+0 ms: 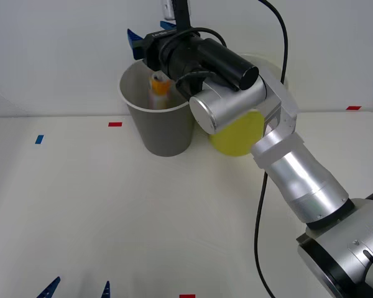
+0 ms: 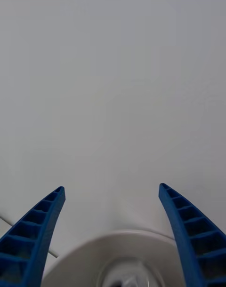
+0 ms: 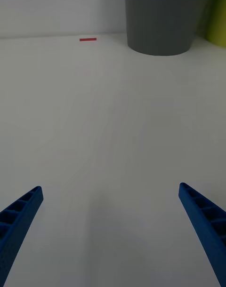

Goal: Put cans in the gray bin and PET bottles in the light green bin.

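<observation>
The gray bin (image 1: pixel 165 133) stands at the back of the table, with the light green bin (image 1: pixel 236 135) close on its right, largely behind my right arm. An orange and white can (image 1: pixel 158 90) is inside the gray bin, near its back wall. My right gripper (image 1: pixel 150 32) hangs open just above the gray bin's far rim with nothing between its fingers. In the right wrist view, that gripper (image 2: pixel 112 190) is spread over the bin's pale rim (image 2: pixel 94 244). My left gripper (image 1: pixel 78 288) is open and low at the table's front edge, facing the gray bin (image 3: pixel 162 19).
Red tape marks (image 1: pixel 115 124) (image 1: pixel 353 108) and a blue one (image 1: pixel 39 139) lie along the table's back. Another red mark (image 1: pixel 186 296) is at the front edge. A black cable (image 1: pixel 259 217) hangs beside my right arm. A white wall stands close behind the bins.
</observation>
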Robot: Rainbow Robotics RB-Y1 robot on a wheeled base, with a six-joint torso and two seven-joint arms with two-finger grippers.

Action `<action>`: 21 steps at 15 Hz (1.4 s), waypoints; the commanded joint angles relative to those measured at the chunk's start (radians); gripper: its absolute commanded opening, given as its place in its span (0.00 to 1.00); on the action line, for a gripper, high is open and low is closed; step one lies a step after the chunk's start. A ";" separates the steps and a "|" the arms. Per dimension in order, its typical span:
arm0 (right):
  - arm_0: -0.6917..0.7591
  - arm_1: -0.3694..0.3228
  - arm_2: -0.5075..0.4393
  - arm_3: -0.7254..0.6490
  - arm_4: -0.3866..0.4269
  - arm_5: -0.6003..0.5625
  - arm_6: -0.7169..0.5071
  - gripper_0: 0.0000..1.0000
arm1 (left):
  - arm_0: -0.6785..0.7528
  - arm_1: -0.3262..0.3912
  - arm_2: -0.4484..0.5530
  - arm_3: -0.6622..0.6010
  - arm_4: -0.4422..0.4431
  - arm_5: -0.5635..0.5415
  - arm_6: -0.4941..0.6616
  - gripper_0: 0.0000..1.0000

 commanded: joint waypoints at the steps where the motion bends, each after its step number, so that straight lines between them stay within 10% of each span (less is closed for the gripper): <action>1: 0.000 -0.001 0.000 -0.010 0.011 0.002 0.011 1.00 | 0.000 0.000 0.000 0.000 0.000 0.000 0.000 1.00; 7: 0.002 -0.051 -0.002 -0.212 -0.026 0.252 0.036 1.00 | 0.000 0.000 0.000 0.000 0.000 0.000 0.000 1.00; 21: 0.500 -0.402 -0.140 -0.853 -0.128 0.255 0.034 1.00 | 0.000 0.000 0.000 0.000 0.000 0.000 0.000 1.00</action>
